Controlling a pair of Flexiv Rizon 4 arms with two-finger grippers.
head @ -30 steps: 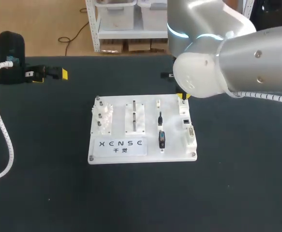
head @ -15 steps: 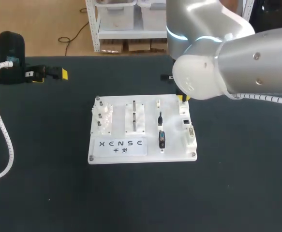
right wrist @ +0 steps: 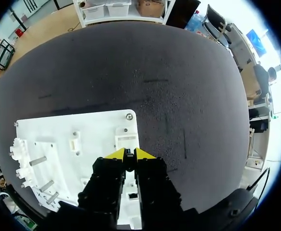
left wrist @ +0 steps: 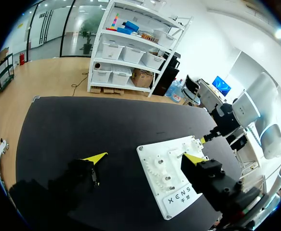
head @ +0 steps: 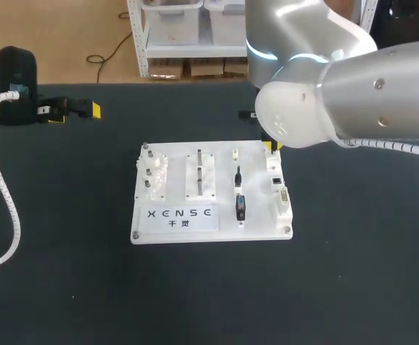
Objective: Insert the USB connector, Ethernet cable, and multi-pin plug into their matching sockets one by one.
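Note:
The white socket board (head: 220,152) lies mid-table. My right gripper (head: 269,146) stands over the board's back right corner, shut on a small dark connector (right wrist: 129,159). In the right wrist view the right gripper (right wrist: 129,154) is just above a white socket block (right wrist: 126,139) on the board (right wrist: 92,130). A thin black plug (head: 238,175) and a black and blue plug (head: 240,207) rest in holders on the board. Along its right edge are sockets (head: 282,194). My left gripper (head: 71,109) is at the table's far left, open and empty (left wrist: 144,157), well away from the board (left wrist: 152,161).
White pegs and post fixtures (head: 152,176) occupy the board's left half. A corrugated white cable (head: 8,208) from my left arm loops over the table's left side. Dark tabletop (head: 209,295) surrounds the board on all sides.
My right arm has shifted slightly down, its gripper staying over the board's back right corner. The left arm has not moved.

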